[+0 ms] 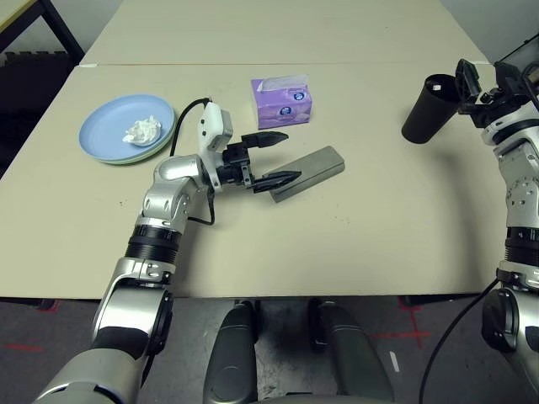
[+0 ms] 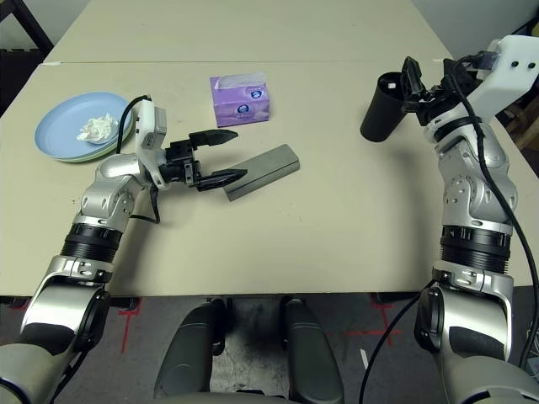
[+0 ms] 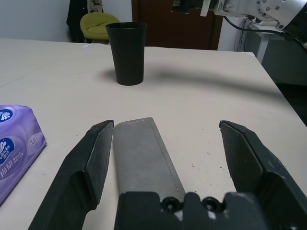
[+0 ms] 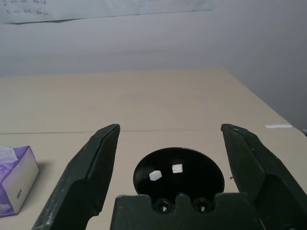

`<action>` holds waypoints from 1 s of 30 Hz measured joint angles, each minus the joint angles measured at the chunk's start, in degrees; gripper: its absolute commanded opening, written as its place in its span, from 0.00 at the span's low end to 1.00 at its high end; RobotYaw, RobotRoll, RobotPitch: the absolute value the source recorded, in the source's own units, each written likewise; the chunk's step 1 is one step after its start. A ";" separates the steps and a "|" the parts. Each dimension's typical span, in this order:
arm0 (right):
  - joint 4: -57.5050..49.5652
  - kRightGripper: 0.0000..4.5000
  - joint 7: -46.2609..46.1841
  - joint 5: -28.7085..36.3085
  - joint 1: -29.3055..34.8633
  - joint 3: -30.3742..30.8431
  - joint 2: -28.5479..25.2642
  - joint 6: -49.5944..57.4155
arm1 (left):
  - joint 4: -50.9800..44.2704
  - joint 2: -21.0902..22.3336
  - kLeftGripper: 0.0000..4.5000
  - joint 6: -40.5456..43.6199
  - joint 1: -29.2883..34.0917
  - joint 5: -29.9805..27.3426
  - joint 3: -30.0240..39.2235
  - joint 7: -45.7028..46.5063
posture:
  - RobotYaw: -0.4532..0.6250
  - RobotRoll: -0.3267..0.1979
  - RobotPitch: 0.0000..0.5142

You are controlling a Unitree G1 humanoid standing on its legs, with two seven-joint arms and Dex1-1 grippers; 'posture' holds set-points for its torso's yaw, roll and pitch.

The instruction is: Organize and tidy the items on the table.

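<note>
The near half of the table [image 1: 354,244] is bare beige top right up to its front edge. Toward the middle, the left gripper [image 1: 276,157] is spread wide at the near end of the grey glasses case [image 1: 313,171], which lies flat and slanted; one finger [image 3: 93,160] hovers above the case's end. Just beyond sits the purple tissue box [image 1: 282,101]. Near the left edge, a blue plate [image 1: 122,124] sits stacked on a green plate [image 1: 158,146] and carries a white tissue wad [image 1: 142,130]. Near the right edge, the right gripper [image 4: 170,143] hangs wide open above the mouth of the black cup [image 1: 428,108].
</note>
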 measured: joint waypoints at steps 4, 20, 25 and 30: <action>-0.06 1.00 -0.06 0.00 0.00 0.00 0.00 0.05 | 0.29 -0.02 1.00 -0.03 -0.19 0.00 0.00 0.00 | 0.49 0.62 0.39; -1.79 1.00 -2.80 -3.81 8.84 1.51 11.23 -15.37 | -5.85 -2.27 1.00 -3.83 5.18 2.81 7.81 23.37 | 0.54 0.62 0.38; -4.68 1.00 -3.23 -4.72 15.83 1.69 11.40 -16.46 | -12.25 -4.36 1.00 -6.18 9.13 6.79 11.53 38.32 | 0.55 0.62 0.38; -0.58 1.00 -2.85 -8.42 18.25 3.28 9.34 -16.48 | -13.45 -5.00 1.00 -8.23 12.49 10.88 17.16 53.36 | 0.54 0.62 0.37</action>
